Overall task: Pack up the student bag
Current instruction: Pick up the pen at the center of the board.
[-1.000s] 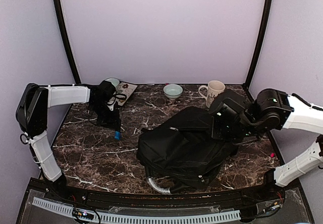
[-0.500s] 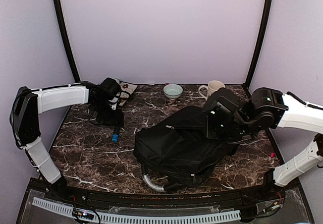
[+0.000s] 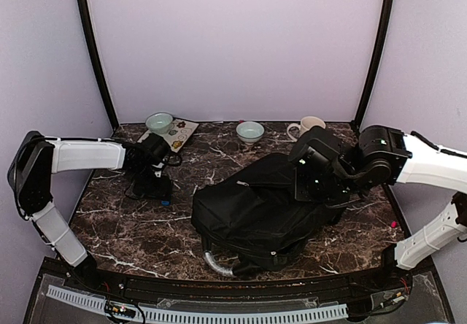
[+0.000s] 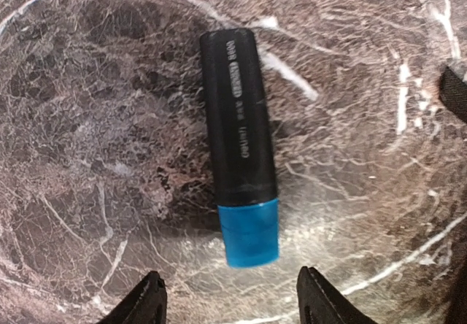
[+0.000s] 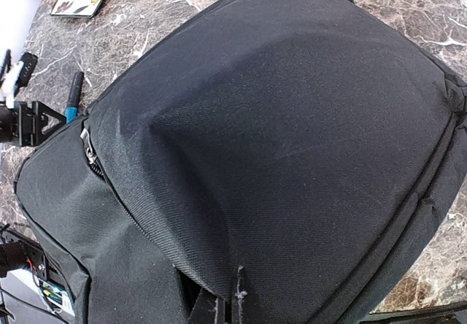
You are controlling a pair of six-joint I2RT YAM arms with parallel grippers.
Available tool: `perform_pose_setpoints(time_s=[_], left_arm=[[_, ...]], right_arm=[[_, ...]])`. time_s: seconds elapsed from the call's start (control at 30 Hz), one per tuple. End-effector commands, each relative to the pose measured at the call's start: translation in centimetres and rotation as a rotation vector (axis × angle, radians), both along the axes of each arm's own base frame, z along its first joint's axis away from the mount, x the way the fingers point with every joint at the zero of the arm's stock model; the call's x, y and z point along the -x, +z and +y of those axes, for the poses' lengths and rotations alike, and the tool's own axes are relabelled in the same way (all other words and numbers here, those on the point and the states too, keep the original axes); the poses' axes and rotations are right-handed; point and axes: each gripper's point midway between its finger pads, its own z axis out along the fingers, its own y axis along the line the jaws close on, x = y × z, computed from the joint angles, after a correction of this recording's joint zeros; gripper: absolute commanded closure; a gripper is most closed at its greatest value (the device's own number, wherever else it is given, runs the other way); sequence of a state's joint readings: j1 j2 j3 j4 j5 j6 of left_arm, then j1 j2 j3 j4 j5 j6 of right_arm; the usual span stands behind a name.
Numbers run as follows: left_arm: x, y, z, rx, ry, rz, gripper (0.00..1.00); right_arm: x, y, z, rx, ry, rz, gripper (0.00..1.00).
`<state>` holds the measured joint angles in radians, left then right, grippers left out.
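**Robot Arm Pinched Student Bag While Its Partner Hung Over a Marker**

The student bag (image 3: 255,211) lay slumped on its side across the centre and right of the dark marble table (image 3: 124,229), its grey-silver handle (image 3: 217,265) curling toward the near edge. The right gripper (image 5: 222,306) had its fingers closed tight on a fold of the bag's black fabric at the far right of the pack, and the cloth rose in a soft ridge from the pinch. A zipper line ran along the bag's left side, as seen from the right wrist.

Over on the left, the left gripper (image 4: 230,287) hung low above the table with its fingers spread wide and nothing between them. Just ahead of the fingertips a black marker (image 4: 239,149) lay flat on the stone, its blue cap (image 4: 249,233) pointing back toward the gripper; neither finger touched it. The marker was well apart from the bag.

Along the back edge stood a pale bowl (image 3: 159,122) beside a patterned card (image 3: 182,130), a second bowl (image 3: 250,130) and a cream mug (image 3: 309,129).
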<state>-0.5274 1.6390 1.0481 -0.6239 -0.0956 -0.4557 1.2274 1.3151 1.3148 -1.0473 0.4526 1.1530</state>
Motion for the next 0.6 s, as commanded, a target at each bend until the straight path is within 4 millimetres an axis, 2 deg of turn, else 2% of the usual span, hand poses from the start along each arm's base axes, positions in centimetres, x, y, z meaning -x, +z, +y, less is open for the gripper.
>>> perform_pose_setpoints(time_s=[0.0,0.07,0.23,0.57], left_arm=[[-1.3,-0.7,0.3,0.003,0.03,-0.098,0.38],[-1.7,-1.5,0.5,0.002,0.044,-0.128,0.39],[-2.6,-1.8,0.5,0.018,0.038,-0.223,0.42],[-2.5,-3.6,0.6,-0.008,0.015,-0.277,0.46]], right_arm=[[-1.0,3.1,1.7,-0.118,-0.007,-0.056,1.0],[-0.9,3.0,1.8,-0.114,-0.001,-0.05,1.0],[-0.9,2.9,1.8,-0.102,0.003,-0.044,1.0],[-1.0,3.0,1.6,-0.09,0.0,-0.053,1.0]])
